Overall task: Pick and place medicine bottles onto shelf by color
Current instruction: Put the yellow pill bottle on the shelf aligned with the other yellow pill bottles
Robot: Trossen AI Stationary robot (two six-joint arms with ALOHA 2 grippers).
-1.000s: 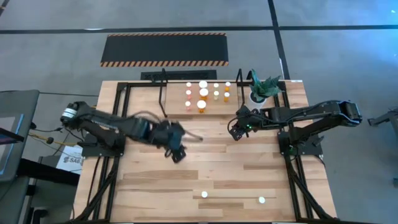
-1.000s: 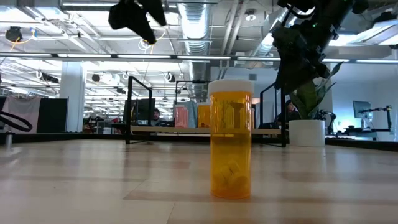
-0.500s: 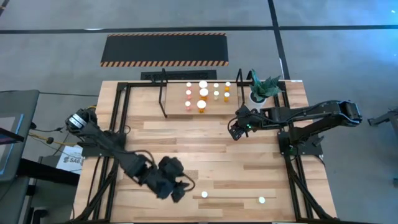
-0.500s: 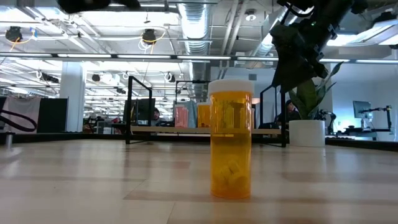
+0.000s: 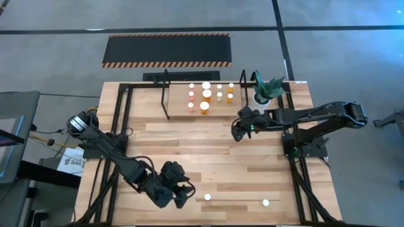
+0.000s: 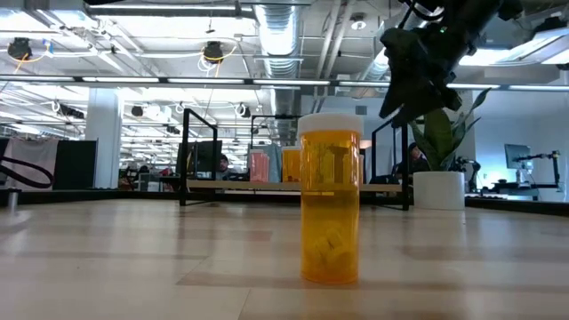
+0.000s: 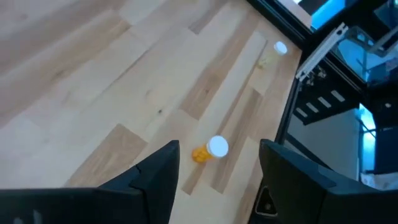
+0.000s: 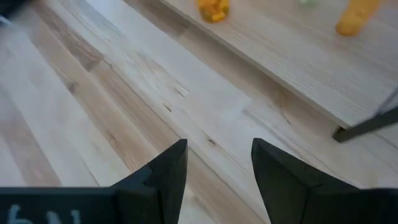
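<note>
Orange bottle (image 7: 208, 150) number one is sitting upright near the front edge of the worktop (image 5: 208, 151), and the left end effector (image 5: 178, 194) is hovering just beside it, fingers (image 7: 152, 174) about half open with nothing between them. In the left wrist view the white cap is showing in the gap between the two dark fingers, about midway across, so the approach is looking lined up and about centred.

To do this pick well, the left arm is probably needing to keep the cap sitting squarely midway between the fingers, then descend straight so the pads are meeting the body below the cap rather than the cap itself. The bottle is narrow and tall for its base, so a sideways brush is likely tipping it; closing evenly from both sides is the safer course.

A second bottle (image 5: 266, 203) is standing farther along the same front strip, well apart from the first, so it is not crowding the grasp.

The right end effector (image 5: 238, 131) is waiting above the middle of the worktop, near the shelf (image 5: 177, 107), its fingers (image 8: 165, 168) parted and empty. Several bottles are already standing in rows on the shelf board, so the orange one is belonging with its matching group (image 5: 204, 106) there.
</note>
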